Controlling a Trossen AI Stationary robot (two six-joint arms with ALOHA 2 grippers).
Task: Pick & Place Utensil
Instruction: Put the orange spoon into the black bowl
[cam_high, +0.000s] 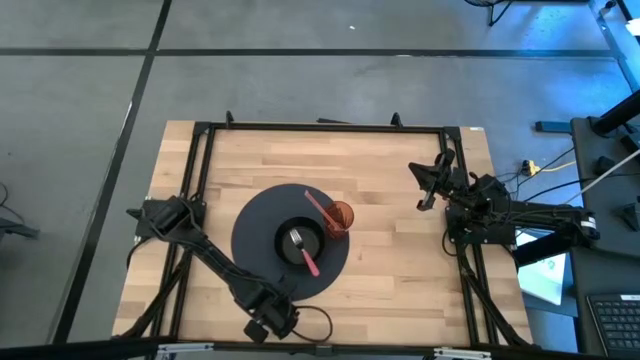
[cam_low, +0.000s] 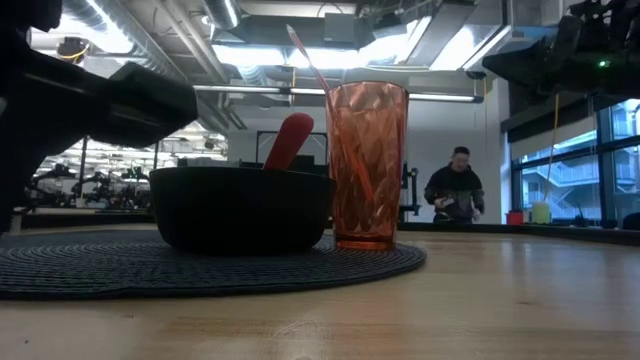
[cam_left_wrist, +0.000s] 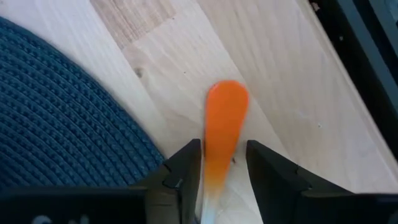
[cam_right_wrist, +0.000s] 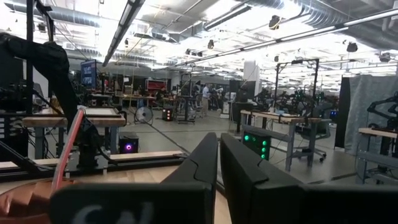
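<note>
An orange-handled utensil (cam_left_wrist: 225, 121) lies on the bare wood next to the dark round placemat (cam_left_wrist: 56, 124), near the table's near edge. My left gripper (cam_left_wrist: 222, 163) is open and points down, one finger on each side of the handle; in the high view my left gripper (cam_high: 266, 322) hides the utensil. A black bowl (cam_high: 300, 240) on the placemat holds a red-handled fork (cam_high: 305, 255). An orange cup (cam_high: 340, 218) beside it holds a pink utensil (cam_high: 320, 205). My right gripper (cam_high: 427, 188) is shut and raised at the table's right side. My left gripper straddles the orange handle (cam_left_wrist: 214, 163) from above, its fingers across the utensil's length. One finger (cam_left_wrist: 186, 165) stands right at the handle's edge; whether it touches I cannot tell. A gap shows between the handle and the other finger (cam_left_wrist: 267, 171). The utensil lies on the table.
The black frame rails (cam_high: 320, 126) run around the table's edges. Bare wood lies right of the placemat (cam_high: 400, 260). In the low view the bowl (cam_low: 240, 205) and cup (cam_low: 367, 165) stand on the mat, and a person (cam_low: 455, 188) is far off in the room.
</note>
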